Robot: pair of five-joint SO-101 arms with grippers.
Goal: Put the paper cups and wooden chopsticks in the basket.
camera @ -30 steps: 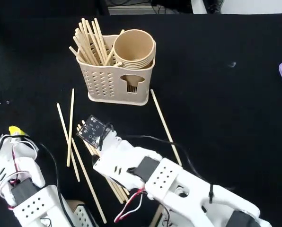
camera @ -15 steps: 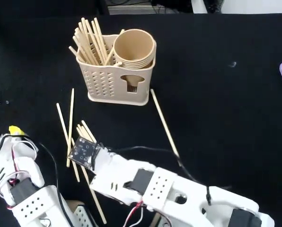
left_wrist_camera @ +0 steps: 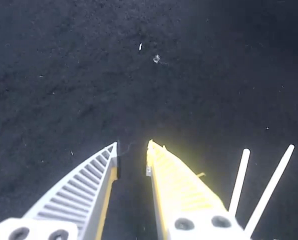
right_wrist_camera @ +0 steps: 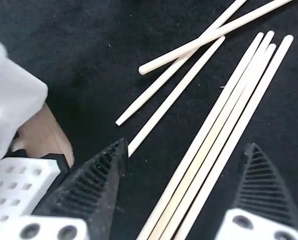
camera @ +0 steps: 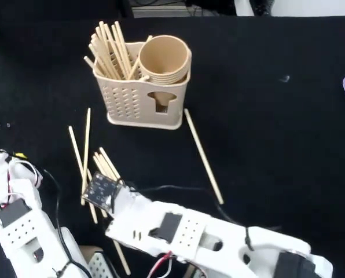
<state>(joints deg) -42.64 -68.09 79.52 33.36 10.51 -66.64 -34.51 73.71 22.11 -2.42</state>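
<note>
Four chopsticks, by my count, in that bundle of chopsticks (right_wrist_camera: 224, 130), and the right gripper (right_wrist_camera: 186, 147) is now parked straight over it. Over the last second that arm slid back from further up the tabletop (camera: 276, 145), away from the basket (camera: 140, 104), until it sat above the bundle. Its fingers (right_wrist_camera: 96, 185) are spread wide, one on each side of the sticks, gripping nothing so far. The left arm shifted a little too. The left gripper (left_wrist_camera: 132, 145) hangs over bare tabletop, open only a crack and empty, with two stick ends just beside it. The stacked paper cups (camera: 165, 58) already sit in the basket next to a big bunch of sticks (camera: 109, 49), so I'd say the cups are sorted. What's left is the bundle, the loose chopsticks (camera: 85, 145) crossed near it, and a lone chopstick (camera: 202, 155) off to the basket's other side. To me this looks like lining up a grab, though closing on all four at once could let one roll out.
</note>
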